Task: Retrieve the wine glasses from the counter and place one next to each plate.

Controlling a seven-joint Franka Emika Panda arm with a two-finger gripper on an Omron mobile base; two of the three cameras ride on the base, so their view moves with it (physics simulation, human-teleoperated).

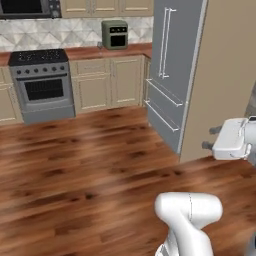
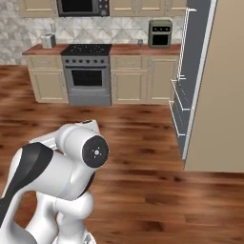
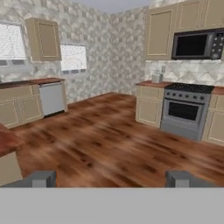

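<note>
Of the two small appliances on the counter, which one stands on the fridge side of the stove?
The olive-green toaster oven, between the stove and the fridge. The small silver toaster stands on the stove's other side.

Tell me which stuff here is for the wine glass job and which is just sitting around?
For the job: wine glass, tiny from here; counter; gripper, open.
Just sitting around: toaster oven; stove; microwave; fridge; toaster.
</note>
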